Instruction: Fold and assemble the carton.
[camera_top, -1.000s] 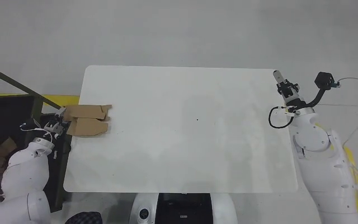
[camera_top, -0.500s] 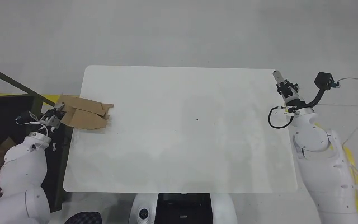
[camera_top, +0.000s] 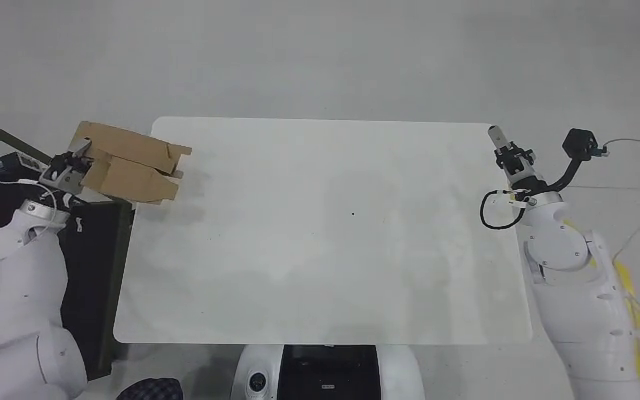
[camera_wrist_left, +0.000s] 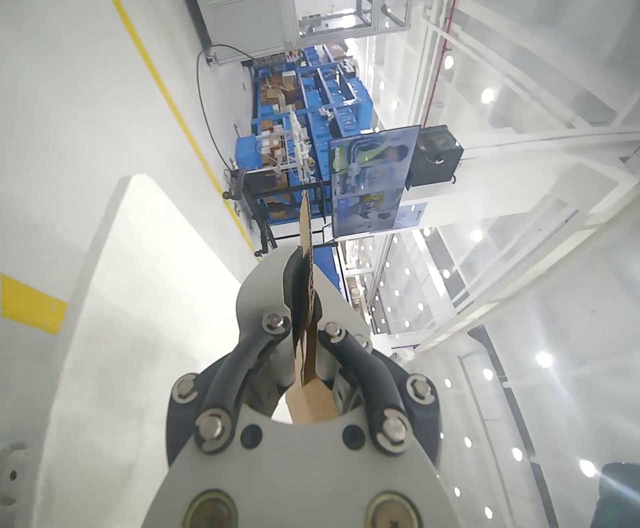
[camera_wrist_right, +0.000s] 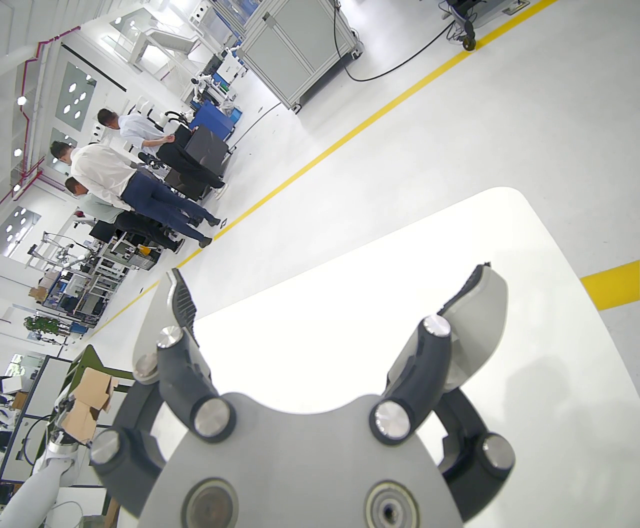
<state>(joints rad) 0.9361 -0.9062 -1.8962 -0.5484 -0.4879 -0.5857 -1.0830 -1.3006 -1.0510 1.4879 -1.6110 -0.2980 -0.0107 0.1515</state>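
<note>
- My left end effector (camera_top: 76, 160) is clamped shut on the carton (camera_top: 130, 165), a flat piece of brown cardboard not yet folded into shape.
- In the left wrist view the end effector (camera_wrist_left: 303, 267) pinches the carton (camera_wrist_left: 305, 227) edge-on. The thin corrugated edge runs up between the two pads and sticks out past the tips.
- From above, the carton sits at the far left corner of the desk (camera_top: 350, 250). The gripped end hangs out past the desk's left edge, and the flap end reaches in over the corner.
- It throws a shadow on the white surface just beside it (I cannot tell whether any part touches the desk).
- My right end effector (camera_top: 497, 134) is at the far right corner of the desk, well apart from the carton.
- In the right wrist view the end effector (camera_wrist_right: 330, 285) has its fingers spread wide, with nothing between them and bare desk beneath.
- That same view catches the carton (camera_wrist_right: 90, 395) far off across the desk, beside a dark green frame (camera_wrist_right: 87, 357) standing at the desk's left side.
</note>
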